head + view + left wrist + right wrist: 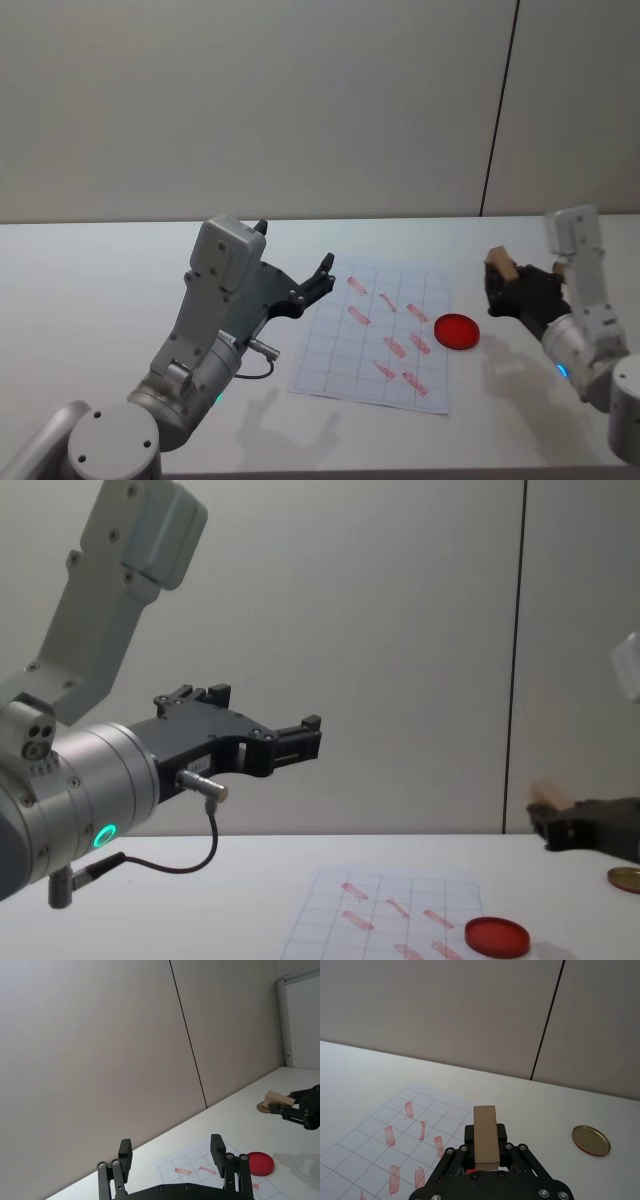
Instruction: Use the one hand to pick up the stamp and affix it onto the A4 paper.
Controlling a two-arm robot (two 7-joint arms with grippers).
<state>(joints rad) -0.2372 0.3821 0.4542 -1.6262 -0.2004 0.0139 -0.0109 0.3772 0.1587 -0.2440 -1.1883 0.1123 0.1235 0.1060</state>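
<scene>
No text, label, brand or number can be read anywhere. The slanted red marks (358,315) stamped across the gridded A4 paper (330,355) on the white surface (100,300) are too small to make out.

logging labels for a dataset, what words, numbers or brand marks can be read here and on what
Nothing can be read.
The slanted red stamped marks on the white gridded paper sheet: too blurred to read.
The pale wooden block stamp: plain faces, no lettering.

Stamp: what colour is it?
The stamp, held by the right gripper, is plain pale tan wood, clearest in the right wrist view.
</scene>
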